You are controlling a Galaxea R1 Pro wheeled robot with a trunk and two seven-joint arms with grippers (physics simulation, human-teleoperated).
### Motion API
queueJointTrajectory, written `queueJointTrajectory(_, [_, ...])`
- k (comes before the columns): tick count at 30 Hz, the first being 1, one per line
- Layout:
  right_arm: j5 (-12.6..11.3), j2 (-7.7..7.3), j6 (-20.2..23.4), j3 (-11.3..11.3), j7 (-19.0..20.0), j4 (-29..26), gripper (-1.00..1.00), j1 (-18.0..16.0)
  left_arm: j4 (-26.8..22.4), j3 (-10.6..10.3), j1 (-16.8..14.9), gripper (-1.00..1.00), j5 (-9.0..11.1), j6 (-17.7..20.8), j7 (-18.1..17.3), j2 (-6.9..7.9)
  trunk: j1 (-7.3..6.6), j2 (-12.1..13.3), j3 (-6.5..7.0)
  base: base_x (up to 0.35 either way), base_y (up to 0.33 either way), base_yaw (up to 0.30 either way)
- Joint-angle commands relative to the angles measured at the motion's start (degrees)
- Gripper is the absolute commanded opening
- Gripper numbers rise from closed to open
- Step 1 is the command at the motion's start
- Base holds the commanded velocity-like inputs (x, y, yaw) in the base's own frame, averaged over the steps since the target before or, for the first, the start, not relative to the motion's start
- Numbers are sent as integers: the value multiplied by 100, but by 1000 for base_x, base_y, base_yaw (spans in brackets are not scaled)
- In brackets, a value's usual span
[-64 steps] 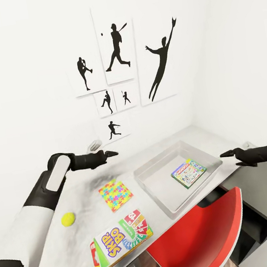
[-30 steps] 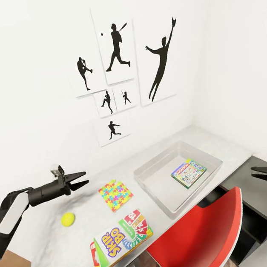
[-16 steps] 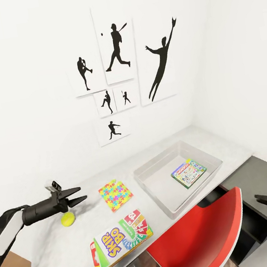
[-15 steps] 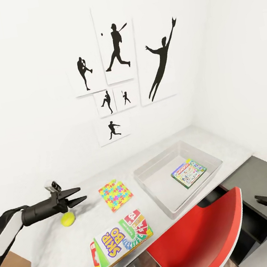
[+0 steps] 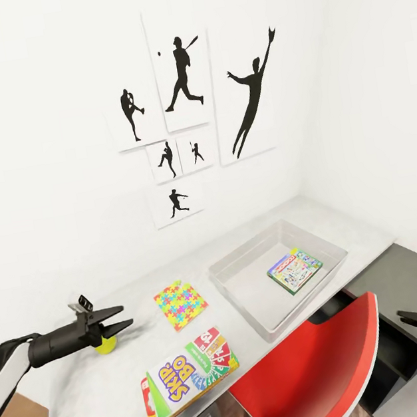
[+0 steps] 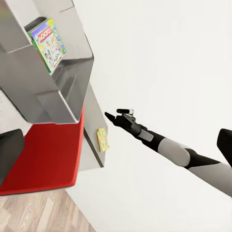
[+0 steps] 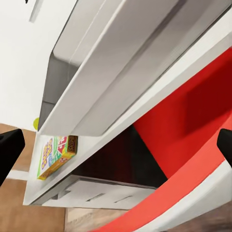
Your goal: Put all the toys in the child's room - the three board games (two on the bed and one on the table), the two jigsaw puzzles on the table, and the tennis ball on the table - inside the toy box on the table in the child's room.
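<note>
I think the tennis ball (image 5: 108,346) is light and a bit squishy, and it can roll away. I want to pinch it on its two round sides, right across the middle. It is small, fuzzy and yellow-green. It sits on the table (image 5: 83,396), on the left side, left of the jigsaw puzzle (image 5: 180,304). My left gripper (image 5: 121,318) is spread wide, and the ball is not at its fingers. My right gripper (image 5: 406,317) is low on the far right, off the table, its fingers apart and holding nothing.

The left gripper (image 5: 115,319) hides much of the tennis ball (image 5: 108,346).
</note>
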Motion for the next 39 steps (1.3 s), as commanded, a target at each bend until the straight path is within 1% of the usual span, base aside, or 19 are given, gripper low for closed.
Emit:
queueJointTrajectory(1, [37, 26, 59, -40, 21, 3, 100, -5, -45, -24, 1, 100, 14, 25, -11, 24, 4, -13, -12, 0, 0, 0])
queueJointTrajectory(6, [36, 118, 16, -41, 19, 3, 100, -4, -101, -33, 11, 100, 5, 23, 6, 39, 4, -13, 1, 0, 0, -21])
queueJointTrajectory(8, [35, 165, -91, -41, 17, 3, 100, -3, -112, -42, 13, 100, 7, 23, 10, 36, 4, -13, 14, 0, 0, -52])
queueJointTrajectory(13, [7, 201, -228, -47, 18, 3, 100, -2, -124, -51, 15, 100, -1, 19, 26, 33, 4, -13, 53, 0, 0, -66])
queueJointTrajectory(16, [-73, 209, -268, -48, 15, 3, 100, -1, -126, -53, 15, 100, -23, 18, 28, 44, 4, -13, 78, 0, 0, -68])
queueJointTrajectory(17, [-144, 214, -286, -47, 14, 3, 100, 2, -127, -51, 17, 100, -35, 17, 29, 51, 4, -13, 87, 0, 0, -39])
queueJointTrajectory(20, [-254, 220, -307, -47, 13, 3, 100, 7, -128, -54, 16, 100, -47, 17, 35, 52, 4, -13, 113, -41, 0, -24])
queueJointTrajectory(27, [-321, 217, -319, -49, 12, 0, 100, 32, -129, -62, 17, 100, -56, 11, 39, 43, 4, -13, 177, -230, 0, -7])
queueJointTrajectory(39, [-341, 221, -330, -49, 4, -1, 100, 40, -129, -56, 19, 100, -53, -26, 33, 61, 4, -13, 286, -317, 0, -1])
